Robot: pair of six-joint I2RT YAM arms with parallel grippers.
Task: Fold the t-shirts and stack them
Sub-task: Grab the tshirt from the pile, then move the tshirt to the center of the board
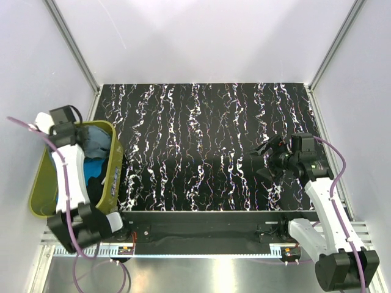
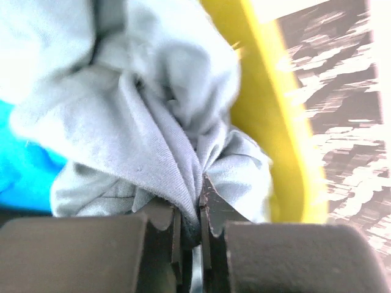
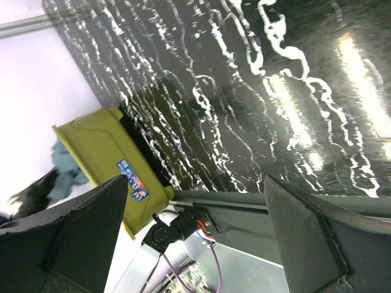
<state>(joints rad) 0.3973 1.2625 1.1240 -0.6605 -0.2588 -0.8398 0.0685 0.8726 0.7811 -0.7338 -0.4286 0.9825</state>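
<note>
**Left gripper clamped on grey-blue shirt in tub; right gripper open over table**

Top view: your left gripper (image 1: 85,141) is just above the olive tub (image 1: 44,183), which sits off the table (image 1: 195,122) at its left edge. The grey-blue t-shirt (image 1: 99,139) and turquoise t-shirt (image 1: 93,167) are both in the tub, bunched, not folded. Your right gripper (image 1: 264,160) hangs over the table's right side w/ jaws spread, holding nothing.

Left wrist: jaws nearly together, w/ a fold of the grey-blue t-shirt (image 2: 140,122) pinched btwn the fingertips (image 2: 214,204). Turquoise t-shirt (image 2: 24,171) lies just beside it at left; tub wall (image 2: 269,122) is at right.

Right wrist: both fingers (image 3: 317,238) stand wide apart, w/ nothing held btwn them. Tub (image 3: 104,146) is well apart, far side, w/ grey-blue cloth showing above the rim.
</note>
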